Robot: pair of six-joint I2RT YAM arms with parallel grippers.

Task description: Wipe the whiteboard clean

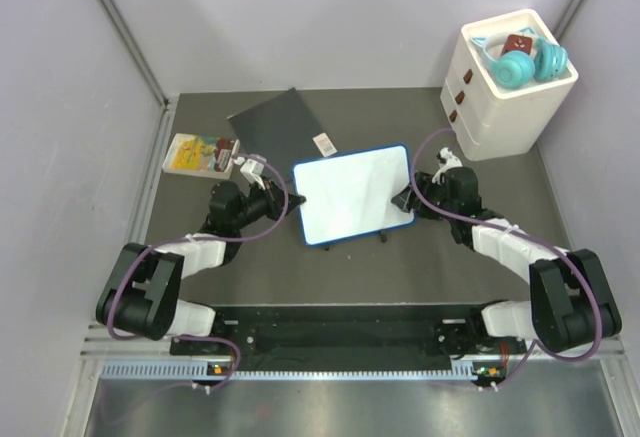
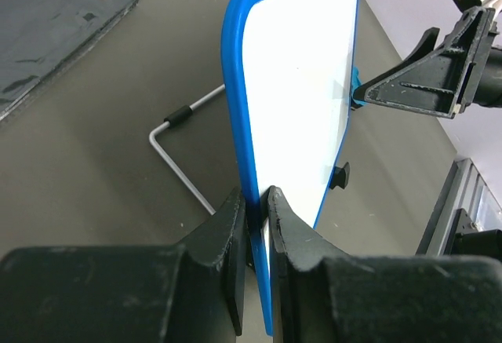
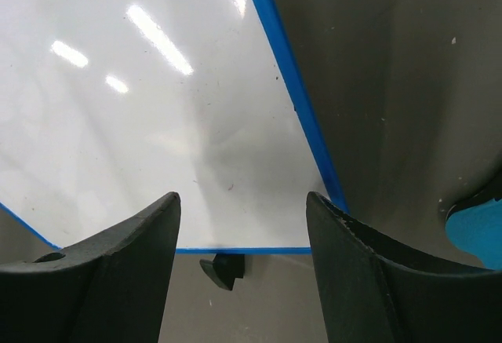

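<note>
The whiteboard (image 1: 350,194) has a thin blue frame and a clean white face; it stands tilted up off the dark table. My left gripper (image 1: 290,200) is shut on its left frame edge, and in the left wrist view the two fingers pinch the blue rim (image 2: 255,202). My right gripper (image 1: 408,200) is open and empty at the board's right edge. In the right wrist view it (image 3: 241,198) hovers over the white face (image 3: 157,107) near a corner. A black foot (image 3: 221,268) shows under the rim. No red marks show.
A dark grey sheet (image 1: 278,122) with a barcode label lies behind the board. A yellow packet (image 1: 200,154) lies at the left. A white drawer unit (image 1: 505,87) holding teal headphones (image 1: 525,62) stands at the back right. A wire stand (image 2: 176,147) lies behind the board. A light blue object (image 3: 474,233) shows at the right.
</note>
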